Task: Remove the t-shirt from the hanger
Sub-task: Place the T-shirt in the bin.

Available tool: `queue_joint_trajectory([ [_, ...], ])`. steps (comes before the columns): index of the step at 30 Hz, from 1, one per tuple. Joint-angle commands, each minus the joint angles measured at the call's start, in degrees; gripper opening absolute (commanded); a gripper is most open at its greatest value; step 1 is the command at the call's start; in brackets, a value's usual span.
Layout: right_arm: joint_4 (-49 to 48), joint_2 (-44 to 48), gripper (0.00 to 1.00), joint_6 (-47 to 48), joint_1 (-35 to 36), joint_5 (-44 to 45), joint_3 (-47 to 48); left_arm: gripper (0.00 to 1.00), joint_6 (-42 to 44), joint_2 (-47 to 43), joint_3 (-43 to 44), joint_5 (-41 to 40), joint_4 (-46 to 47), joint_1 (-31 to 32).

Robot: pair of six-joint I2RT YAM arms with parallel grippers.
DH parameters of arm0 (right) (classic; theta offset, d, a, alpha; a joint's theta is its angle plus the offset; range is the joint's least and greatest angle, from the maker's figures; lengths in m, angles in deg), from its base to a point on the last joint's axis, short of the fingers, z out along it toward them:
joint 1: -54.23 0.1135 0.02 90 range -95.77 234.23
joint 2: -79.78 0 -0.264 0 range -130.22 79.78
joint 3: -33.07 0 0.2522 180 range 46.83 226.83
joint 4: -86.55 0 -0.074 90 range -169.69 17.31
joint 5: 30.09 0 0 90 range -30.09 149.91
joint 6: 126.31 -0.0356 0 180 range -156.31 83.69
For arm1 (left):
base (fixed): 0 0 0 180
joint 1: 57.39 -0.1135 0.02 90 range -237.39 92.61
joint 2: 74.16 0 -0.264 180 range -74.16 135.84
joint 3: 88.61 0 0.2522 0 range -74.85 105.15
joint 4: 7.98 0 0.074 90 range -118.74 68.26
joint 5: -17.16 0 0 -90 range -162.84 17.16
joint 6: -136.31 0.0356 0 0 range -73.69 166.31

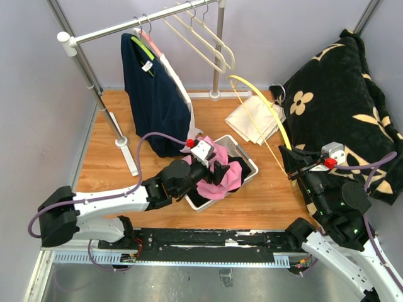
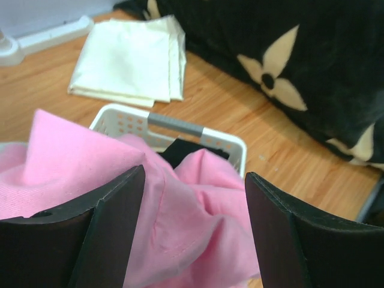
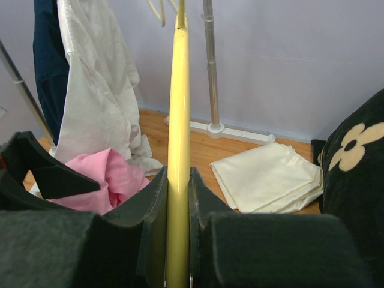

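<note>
The left arm [image 1: 107, 202] and right arm [image 1: 343, 204] share white links, bulky black joints, looping purple cables [image 1: 160, 134], red tabs [image 1: 190, 143] beside white wrist cameras [image 1: 203, 151], matte black fingers [image 2: 114, 228]

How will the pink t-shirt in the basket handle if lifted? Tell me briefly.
Probably floppy: the pink t-shirt lies crumpled in folds over the rim of the white basket, so it would likely sag and drape. It looks thin, so probably light for its size. Loosely bunched, it might drag the black garment beneath it.

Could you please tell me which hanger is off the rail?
The yellow hanger, clamped in the right gripper; the others hang on the rail.
</note>
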Motion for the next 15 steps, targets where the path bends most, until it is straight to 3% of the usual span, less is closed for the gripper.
queue_joint_trajectory([
  [1,-2.4,0.4,0.01,-0.4,1.2,-0.4,-0.1,0.73,-1.4,4.7,1.4,-2.4,2.9,-1.8],
  [15,-1.6,0.9,0.01,-0.1,1.2,-0.1,0.7,0.72,-11.5,15.7,-2.5,7.9,5.7,-6.0],
])
